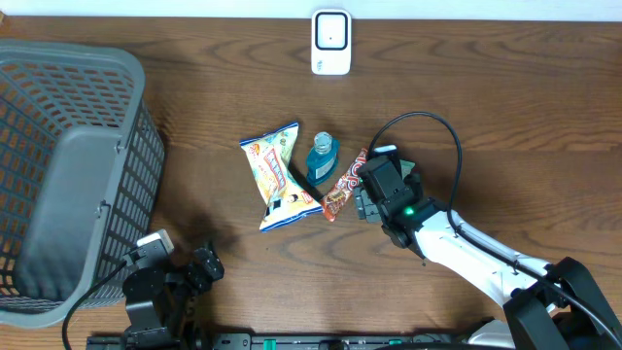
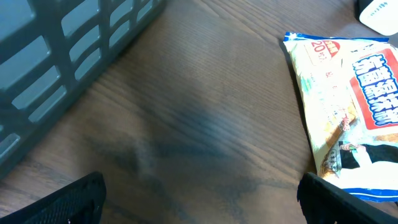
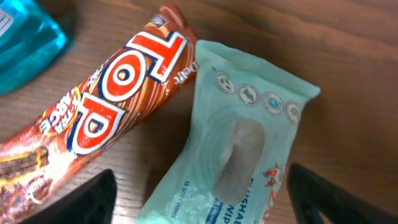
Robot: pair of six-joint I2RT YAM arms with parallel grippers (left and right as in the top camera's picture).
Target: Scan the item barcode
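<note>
My right end effector gapes over the mint wipes pack, which touches a bar reading "TOP". A blue bottle lies just beside.

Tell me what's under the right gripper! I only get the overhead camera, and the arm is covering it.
Observer: A mint-green wipes pack.
Operator: Is it touching anything?
Observer: Yes, its corner lies against the bar, which reads TOP.
Operator: Is it grabbed?
Observer: It doesn't look so. The right gripper has its jaws wide, one on either side of the pack.
</note>
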